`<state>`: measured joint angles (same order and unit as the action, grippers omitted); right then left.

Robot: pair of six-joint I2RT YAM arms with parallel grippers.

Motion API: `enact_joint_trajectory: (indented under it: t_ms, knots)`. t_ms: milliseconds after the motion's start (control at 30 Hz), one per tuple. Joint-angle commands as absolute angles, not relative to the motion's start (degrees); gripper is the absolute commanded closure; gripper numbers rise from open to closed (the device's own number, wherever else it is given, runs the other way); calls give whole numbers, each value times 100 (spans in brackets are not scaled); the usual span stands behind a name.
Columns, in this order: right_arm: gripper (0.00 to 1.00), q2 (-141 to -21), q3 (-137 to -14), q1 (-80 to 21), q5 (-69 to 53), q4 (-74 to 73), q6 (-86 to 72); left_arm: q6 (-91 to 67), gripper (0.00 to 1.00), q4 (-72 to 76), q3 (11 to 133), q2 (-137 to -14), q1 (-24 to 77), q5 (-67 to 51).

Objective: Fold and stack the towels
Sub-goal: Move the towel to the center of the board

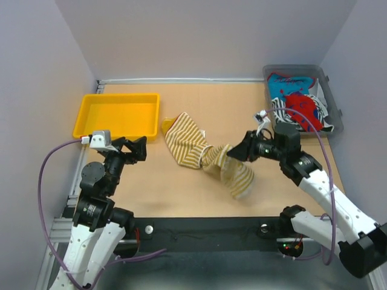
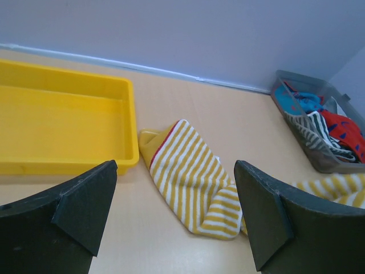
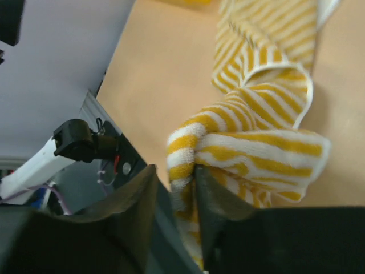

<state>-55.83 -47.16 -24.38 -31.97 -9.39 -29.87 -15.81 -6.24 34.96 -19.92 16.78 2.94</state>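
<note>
**Asker:** What is at the left of the scene?

**Describer:** A yellow tray [image 1: 115, 116] sits at the far left of the table [image 1: 181, 193], and only its bare floor shows. It probably waits there to take the folded stack. Just in front of it hangs the left gripper [image 1: 143, 149]. Its jaws are spread wide with nothing between them, and they face right towards the cloth, seemingly ready to take hold of an edge.

**Asker:** Where is the towel being worked on?

**Describer:** In the middle of the table, a yellow-and-cream striped towel [image 1: 184, 142] lies crumpled in a long strip. Its far-left end lies flat, just beside the tray's corner. Its right part is bunched and twisted.

**Asker:** Why is it bunched?

**Describer:** The right gripper [image 1: 236, 152] has it there. In the wrist view its jaws stand close together with a fold of the striped cloth pinched between them. I cannot tell how firm the grip is. Holding that end would let the strip be drawn out flat before folding, which looks like the step in hand. No fold has been made yet.

**Asker:** And at the far right?

**Describer:** A grey bin [image 1: 293, 68] sits in the far-right corner and holds more cloths in a heap. A red-and-blue patterned towel [image 1: 299, 99] lies on top, with a black-and-white striped towel [image 1: 283, 112] beneath it at the near side. Anything deeper is hidden.
</note>
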Motion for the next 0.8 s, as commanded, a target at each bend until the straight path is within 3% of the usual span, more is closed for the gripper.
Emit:
enact_joint_trajectory:
  t_ms: [0, 67, 167, 467, 633, 767]
  knots:
    - [54, -4765, -4123, -2487, -2936, -2398, -3506, -2003, 5, -413, 3533, -2188, 1652, 36]
    - [41, -4553, -4061, -2487, -2690, -2601, -3481, -2170, 5, -396, 3533, -2337, 1652, -148]
    - [32, -4885, -4340, -2487, -2356, -2707, -3244, -2355, 5, -325, 3498, -2794, 1652, -404]
    - [32, -7476, -5809, -2487, -985, -2866, -1794, -3260, 7, -27, 3376, -4868, 1924, -1037]
    - [31, -8216, -5784, -2505, -1397, -2628, -1460, -3893, 8, 666, 3234, -5886, 2661, -652]
    - [31, -8367, -5599, -2505, -714, -2566, -1423, -4367, 9, 940, 3217, -6442, 3005, -299]
